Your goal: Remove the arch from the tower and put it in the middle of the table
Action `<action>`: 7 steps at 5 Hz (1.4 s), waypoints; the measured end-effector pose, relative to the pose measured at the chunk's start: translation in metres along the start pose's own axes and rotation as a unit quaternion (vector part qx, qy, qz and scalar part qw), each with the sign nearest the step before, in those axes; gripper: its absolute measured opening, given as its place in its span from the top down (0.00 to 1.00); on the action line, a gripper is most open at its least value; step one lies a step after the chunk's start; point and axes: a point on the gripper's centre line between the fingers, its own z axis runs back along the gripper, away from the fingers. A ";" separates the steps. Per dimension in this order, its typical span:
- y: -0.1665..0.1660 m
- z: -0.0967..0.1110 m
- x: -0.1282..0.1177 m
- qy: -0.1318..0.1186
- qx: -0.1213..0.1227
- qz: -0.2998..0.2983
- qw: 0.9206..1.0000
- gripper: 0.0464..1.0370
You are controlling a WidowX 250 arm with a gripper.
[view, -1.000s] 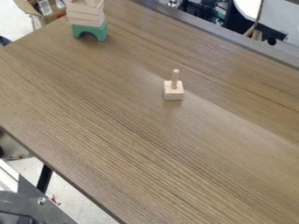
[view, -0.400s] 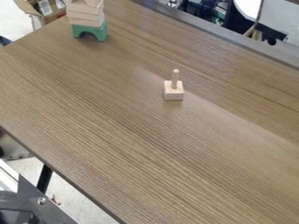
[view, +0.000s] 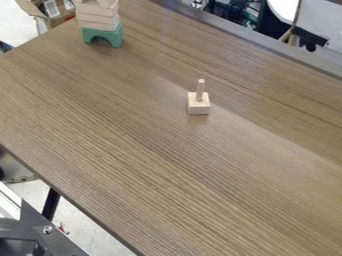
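A brown wood-grained table [view: 133,135] spans the frame on a slant, a soft band of light across its right half. A grey strip [view: 267,44] borders its upper right edge. Pale floor [view: 87,220] shows at lower left, beside a dark leg [view: 51,204]. An open cardboard box [view: 31,8] sits at upper left; dark cables [view: 230,11] tangle at upper right.

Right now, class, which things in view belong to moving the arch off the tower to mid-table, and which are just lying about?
For the job:
- green arch, at the tower's foot
- wooden blocks above it
- table

Lying about:
- pegged block, standing on the table
- cardboard box behind
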 end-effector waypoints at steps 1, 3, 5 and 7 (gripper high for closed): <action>-0.002 -0.005 -0.002 0.002 -0.002 0.003 1.000 0.04; -0.006 -0.005 -0.006 0.005 -0.014 0.010 1.000 0.04; 0.001 -0.015 -0.015 0.011 0.001 0.005 1.000 0.04; 0.006 -0.022 -0.023 0.013 0.008 0.000 1.000 0.04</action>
